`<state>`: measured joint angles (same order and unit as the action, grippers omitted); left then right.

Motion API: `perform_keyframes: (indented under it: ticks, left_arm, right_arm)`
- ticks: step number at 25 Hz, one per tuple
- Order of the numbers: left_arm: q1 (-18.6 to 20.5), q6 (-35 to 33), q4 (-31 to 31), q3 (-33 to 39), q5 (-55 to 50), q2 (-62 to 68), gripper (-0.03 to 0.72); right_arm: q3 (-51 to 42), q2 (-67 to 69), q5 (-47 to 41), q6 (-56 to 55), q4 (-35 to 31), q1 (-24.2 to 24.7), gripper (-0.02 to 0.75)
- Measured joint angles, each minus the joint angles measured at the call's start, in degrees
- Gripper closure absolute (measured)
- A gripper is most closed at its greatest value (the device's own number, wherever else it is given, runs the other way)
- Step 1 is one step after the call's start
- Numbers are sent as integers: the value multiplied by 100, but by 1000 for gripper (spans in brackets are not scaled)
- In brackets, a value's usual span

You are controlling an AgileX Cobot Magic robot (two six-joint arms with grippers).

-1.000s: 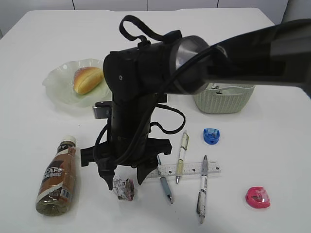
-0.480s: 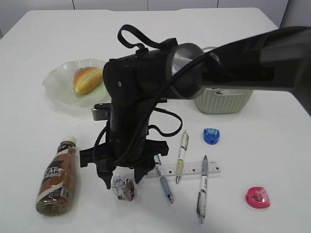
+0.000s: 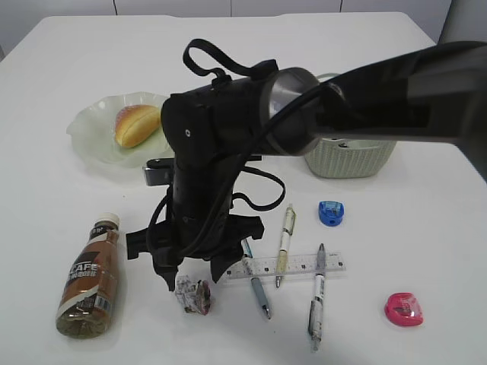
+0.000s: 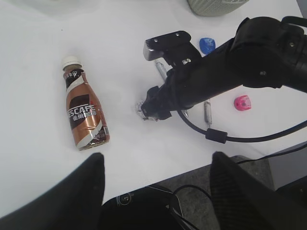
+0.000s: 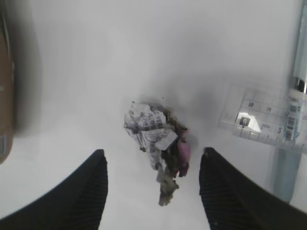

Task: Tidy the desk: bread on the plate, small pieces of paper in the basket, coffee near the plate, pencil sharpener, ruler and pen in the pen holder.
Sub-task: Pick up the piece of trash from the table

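The right gripper point(image 3: 192, 280) hangs low over a paper wad point(image 3: 193, 295) near the front of the desk point(image 3: 426, 228), a bit left of the middle. Its 2 fingers point(image 5: 81, 196) are apart, w/ the wad sitting on the desk between them and not touching either one. Nothing is held.

The left gripper point(image 4: 156, 191) is up high, back from the near edge of the desk. Its fingers are apart too & it holds nothing.

The coffee point(image 3: 91, 275) lies on its side at the near left, cap pointing to the far side. It's just left of the right gripper & well apart from the plate point(image 3: 90, 137). The plate is at the far left w/ the bread point(image 3: 137, 125) on it.

The basket point(image 3: 351, 156) is at the far right, partly behind the big black arm point(image 3: 396, 95).

To the right of the wad lies the ruler point(image 3: 293, 265), flat on the desk. 3 pens lie by it: one pen point(image 3: 257, 283) at its left end, a 2nd pen point(image 3: 284, 242) across its middle, a 3rd pen point(image 3: 317, 298) across its right part.

A blue sharpener point(image 3: 332, 213) sits on the far side of the ruler, near the basket. A pink sharpener point(image 3: 403, 309) sits at the near right, apart from the rest.
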<state>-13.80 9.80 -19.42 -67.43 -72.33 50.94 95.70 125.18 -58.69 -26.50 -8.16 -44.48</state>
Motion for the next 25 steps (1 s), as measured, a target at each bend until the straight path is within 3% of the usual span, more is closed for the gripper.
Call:
perform_keyframes:
  ticks: [25]
  left_arm:
    - [0, 0, 0, 0, 0, 0, 190]
  right_arm:
    - [0, 213, 53, 10, 21, 0, 264]
